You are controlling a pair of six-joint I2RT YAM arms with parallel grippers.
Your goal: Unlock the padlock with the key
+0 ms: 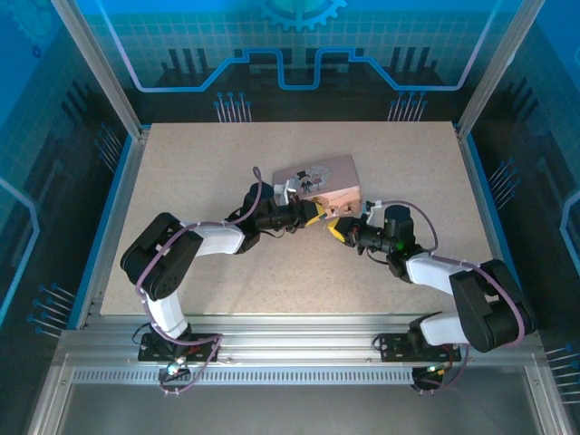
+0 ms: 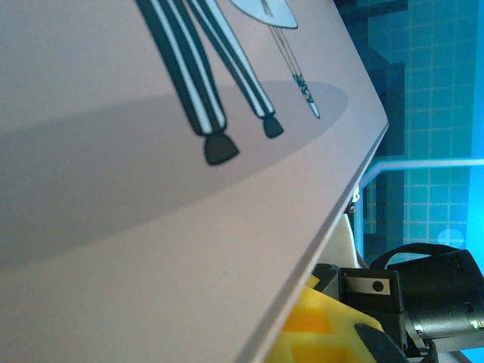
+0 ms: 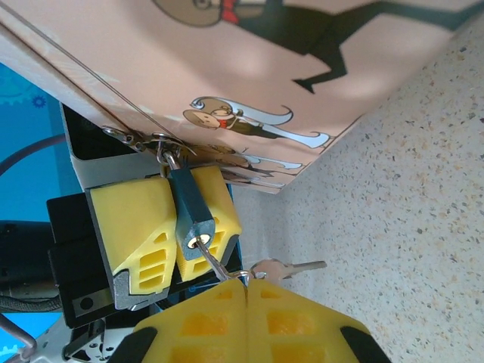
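The padlock (image 3: 192, 213), a small dark-grey block, hangs by its shackle from the clasp of the pink box (image 3: 265, 76). My left gripper (image 3: 175, 221) is shut on it, one yellow pad (image 3: 132, 219) on each side. The thin key (image 3: 214, 257) sits in the keyhole at the padlock's lower end. My right gripper (image 3: 246, 286) is shut on the key's head, its pads pressed together. A spare silver key (image 3: 291, 267) dangles from the ring beside it. From above, the left gripper (image 1: 311, 216) and right gripper (image 1: 337, 227) meet at the front edge of the box (image 1: 317, 177).
The box lid with its cartoon print (image 2: 151, 189) sits close in front of the left wrist camera, and the right arm's black body (image 2: 431, 295) shows past its edge. Speckled tabletop (image 3: 408, 227) lies open to the right of the box. Frame rails border the table (image 1: 272, 317).
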